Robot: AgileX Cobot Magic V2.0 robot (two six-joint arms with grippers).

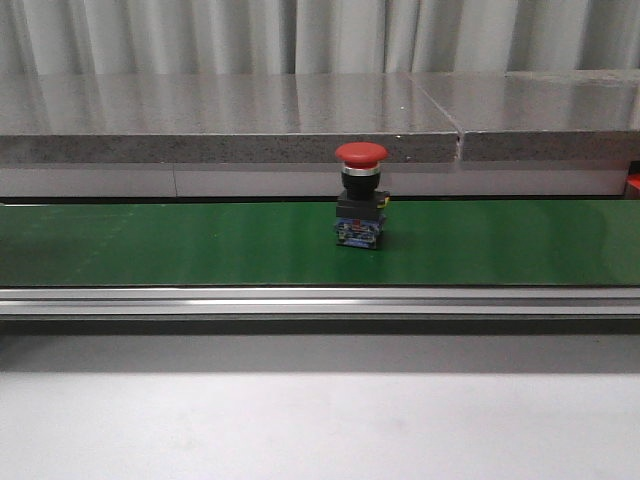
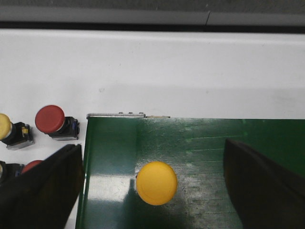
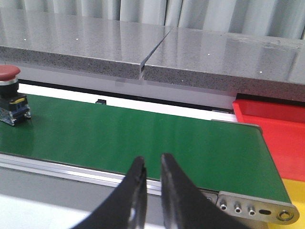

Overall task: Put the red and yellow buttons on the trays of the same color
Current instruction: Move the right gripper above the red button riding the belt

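We are seeing a red button (image 1: 360, 208) standing upright on the green belt (image 1: 200, 245) (nothing crowding it). A yellow button (image 2: 156, 182) is sitting between the left gripper (image 2: 152, 191) jaws, spread wide, touching nothing. The right gripper (image 3: 151, 179) jaws are nearly closed, empty, near a red tray (image 3: 271, 129).

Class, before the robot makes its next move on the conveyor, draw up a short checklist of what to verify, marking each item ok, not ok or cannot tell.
1. Red button upright on the green belt: ok.
2. Yellow button on the belt, between the left gripper fingers: ok.
3. Left gripper open wide enough for the yellow button: ok.
4. Right gripper open for a grasp: not ok, fingers nearly closed.
5. Red tray visible past the belt end: ok.
6. Yellow tray free: cannot tell, only a corner shows.
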